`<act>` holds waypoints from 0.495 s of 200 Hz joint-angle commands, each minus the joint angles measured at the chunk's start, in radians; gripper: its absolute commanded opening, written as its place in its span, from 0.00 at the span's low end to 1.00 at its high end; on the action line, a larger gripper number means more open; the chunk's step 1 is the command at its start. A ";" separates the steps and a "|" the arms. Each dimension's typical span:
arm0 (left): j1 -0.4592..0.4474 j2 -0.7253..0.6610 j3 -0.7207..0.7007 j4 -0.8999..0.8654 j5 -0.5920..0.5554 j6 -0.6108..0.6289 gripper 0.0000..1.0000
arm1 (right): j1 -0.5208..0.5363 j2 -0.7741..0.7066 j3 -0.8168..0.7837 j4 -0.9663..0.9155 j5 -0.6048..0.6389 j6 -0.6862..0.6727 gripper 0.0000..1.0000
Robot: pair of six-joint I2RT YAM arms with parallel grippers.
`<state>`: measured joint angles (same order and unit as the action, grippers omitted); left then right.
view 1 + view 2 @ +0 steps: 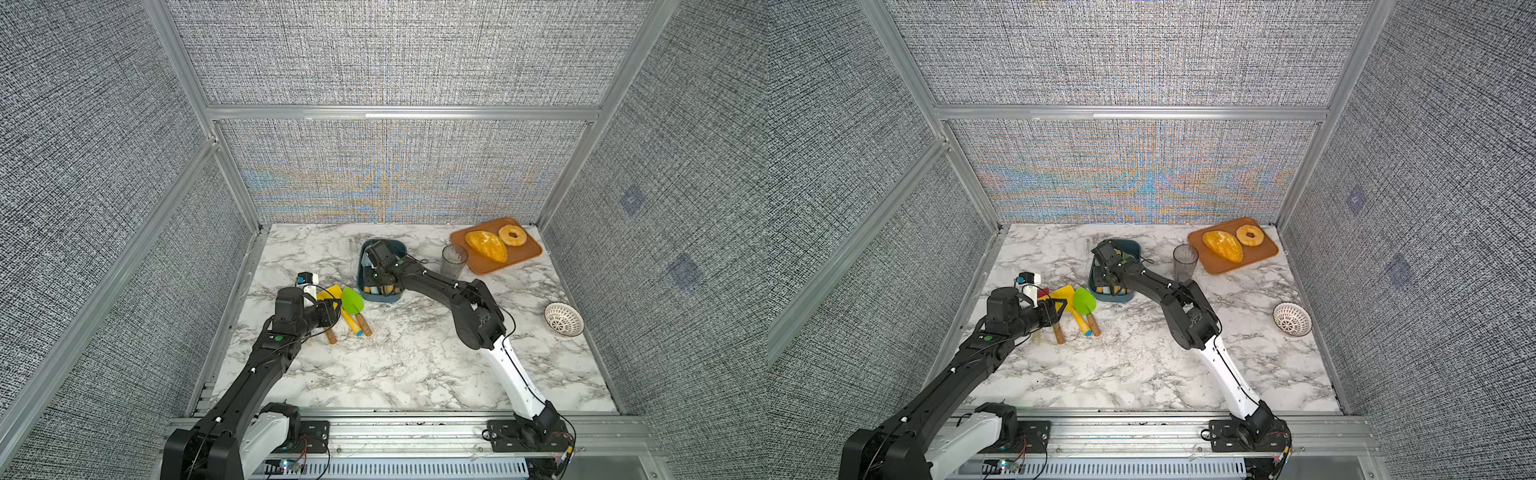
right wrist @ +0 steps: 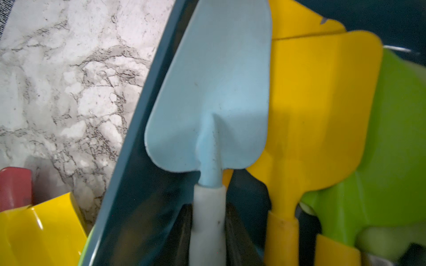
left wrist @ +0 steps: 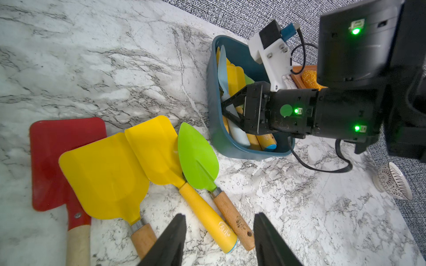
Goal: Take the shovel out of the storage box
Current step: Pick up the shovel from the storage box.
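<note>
The storage box (image 1: pixel 360 266) (image 1: pixel 1135 249) is a dark teal tub at the back middle of the marble table. It holds a light blue shovel (image 2: pixel 212 96) (image 3: pixel 222 66) with a white handle, beside yellow (image 2: pixel 322 103) and green (image 2: pixel 396 161) ones. My right gripper (image 2: pixel 208 211) (image 1: pixel 369 277) reaches into the box and is shut on the blue shovel's white handle, a finger pressed against each side. To the left of the box my left gripper (image 3: pixel 220 215) (image 1: pixel 336 307) hangs open above the handles of several shovels lying on the table: red (image 3: pixel 57 156), two yellow (image 3: pixel 110 172) and green (image 3: pixel 198 159).
An orange-brown tray (image 1: pixel 528 253) with a bread loaf and a doughnut sits at the back right, a clear cup (image 1: pixel 454 259) at its left. A white patterned bowl (image 1: pixel 564 319) stands at the right edge. Metal-framed fabric walls close in the table.
</note>
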<state>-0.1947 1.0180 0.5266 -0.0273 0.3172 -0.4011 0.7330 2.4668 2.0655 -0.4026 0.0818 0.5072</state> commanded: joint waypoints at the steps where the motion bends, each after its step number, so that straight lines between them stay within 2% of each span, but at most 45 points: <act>1: 0.000 0.027 0.022 0.041 0.025 -0.007 0.52 | 0.001 -0.045 -0.027 -0.044 0.048 -0.028 0.13; 57: -0.002 0.039 0.026 0.107 0.052 -0.034 0.51 | 0.006 -0.242 -0.194 0.085 0.044 -0.050 0.05; 99: -0.005 0.063 0.024 0.227 0.159 -0.140 0.52 | 0.022 -0.421 -0.419 0.218 -0.002 -0.069 0.05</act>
<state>-0.1970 1.0653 0.5476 0.0864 0.3985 -0.4561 0.7448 2.1304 1.7531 -0.3019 0.1059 0.4595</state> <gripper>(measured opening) 0.524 0.259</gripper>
